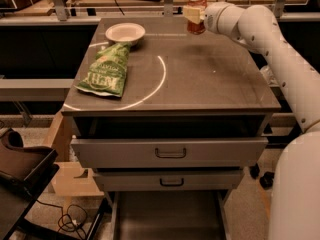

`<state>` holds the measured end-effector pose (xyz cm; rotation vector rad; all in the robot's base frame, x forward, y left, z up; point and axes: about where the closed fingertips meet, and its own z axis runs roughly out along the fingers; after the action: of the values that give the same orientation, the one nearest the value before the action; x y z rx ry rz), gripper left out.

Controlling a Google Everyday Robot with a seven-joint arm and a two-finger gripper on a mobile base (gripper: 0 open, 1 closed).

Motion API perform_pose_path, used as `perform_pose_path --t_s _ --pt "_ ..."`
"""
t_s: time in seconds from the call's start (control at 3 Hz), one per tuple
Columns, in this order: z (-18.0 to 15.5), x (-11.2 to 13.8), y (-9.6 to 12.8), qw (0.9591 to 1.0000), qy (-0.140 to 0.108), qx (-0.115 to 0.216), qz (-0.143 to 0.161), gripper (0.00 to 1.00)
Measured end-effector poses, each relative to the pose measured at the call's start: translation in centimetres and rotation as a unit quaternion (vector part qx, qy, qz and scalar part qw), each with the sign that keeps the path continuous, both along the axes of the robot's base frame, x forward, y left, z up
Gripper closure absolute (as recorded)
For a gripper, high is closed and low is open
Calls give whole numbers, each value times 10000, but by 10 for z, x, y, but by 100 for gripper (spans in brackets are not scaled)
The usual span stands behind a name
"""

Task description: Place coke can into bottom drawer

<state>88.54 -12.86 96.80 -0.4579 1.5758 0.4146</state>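
The coke can (197,20), red with a silver top, is held just above the back right part of the cabinet top (210,79). My gripper (193,13) reaches in from the right on the white arm and is shut on the can's upper half. Its pale fingers (190,12) show on the can's left side. The bottom drawer (170,219) is pulled out at the foot of the cabinet, a wide grey tray with a dark bare floor, far below and in front of the can.
A white bowl (125,33) stands at the back left of the top, with a green chip bag (106,70) lying in front of it. Two handled drawer fronts (170,153) (171,180) sit above the open tray. A dark bin (22,169) is at lower left.
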Motion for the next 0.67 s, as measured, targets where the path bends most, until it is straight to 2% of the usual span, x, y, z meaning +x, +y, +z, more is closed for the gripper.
perform_pose_path --t_s 0.33,0.67 --pt "55 -40 -7 9990 -193 -396 -63 100" --pt "76 -79 -6 9979 -240 -596 -29 100"
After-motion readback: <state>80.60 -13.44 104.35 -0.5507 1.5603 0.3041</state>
